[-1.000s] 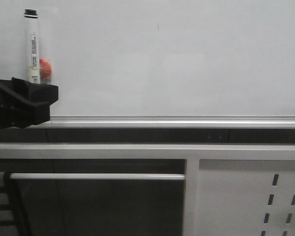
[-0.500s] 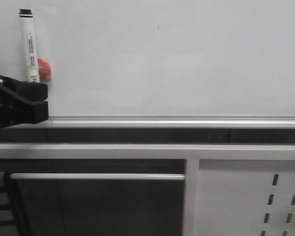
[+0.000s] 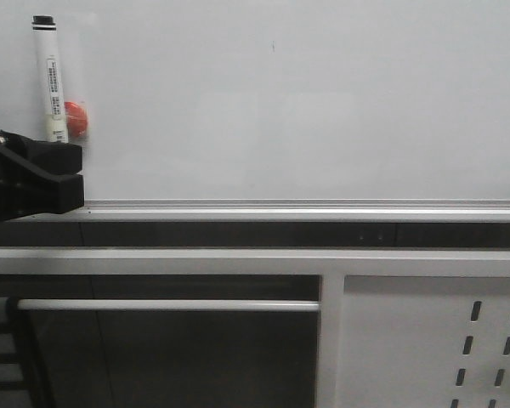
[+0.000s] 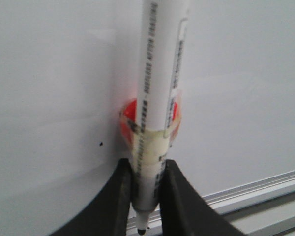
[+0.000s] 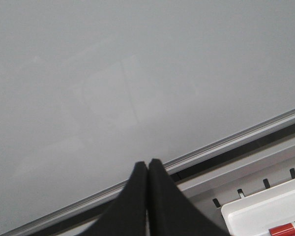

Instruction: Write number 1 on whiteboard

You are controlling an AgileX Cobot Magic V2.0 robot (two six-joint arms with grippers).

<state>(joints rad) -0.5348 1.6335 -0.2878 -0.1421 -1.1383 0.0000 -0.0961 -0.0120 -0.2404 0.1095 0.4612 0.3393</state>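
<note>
Open board ahead, clutter at my left

My left claw [image 3: 55, 166] and its marker [image 3: 49, 76] crowd the whiteboard [image 3: 306, 110] at its left edge; rightward the face lies bare down to the rail [image 3: 323, 208].

Probably a lab: whiteboard [image 3: 323, 110], perforated panel [image 3: 433, 340]

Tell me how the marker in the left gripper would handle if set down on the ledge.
The marker looks rigid, a straight plastic barrel. Being round and smooth, it would probably roll. The left gripper clamps only its lower end, so it may pivot when pressed against the whiteboard.
</note>
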